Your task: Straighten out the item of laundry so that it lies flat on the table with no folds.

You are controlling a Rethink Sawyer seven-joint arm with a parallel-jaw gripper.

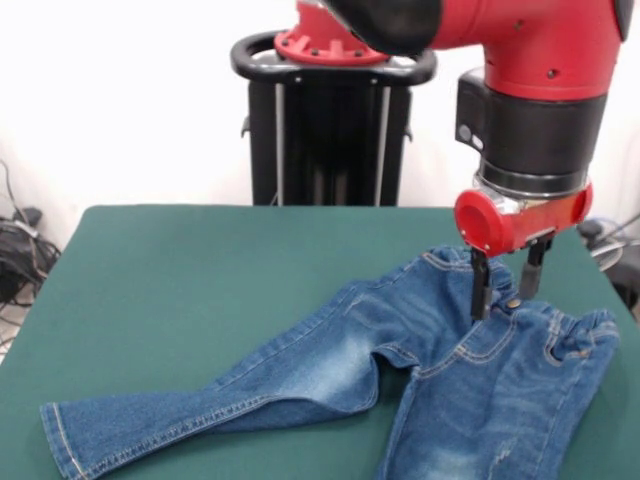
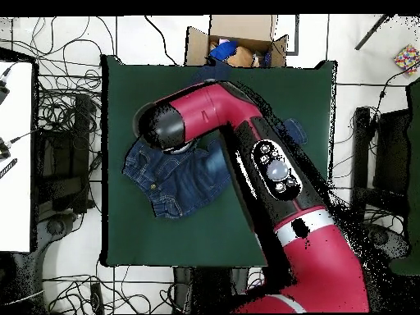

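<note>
Jeans [image 1: 420,370] spread on green table [image 1: 200,280], cables beyond

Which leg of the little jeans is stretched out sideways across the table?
In the front view, the left leg of the jeans: it lies stretched sideways across the green table, its hem showing. The other leg runs straight off the picture's bottom edge.
</note>
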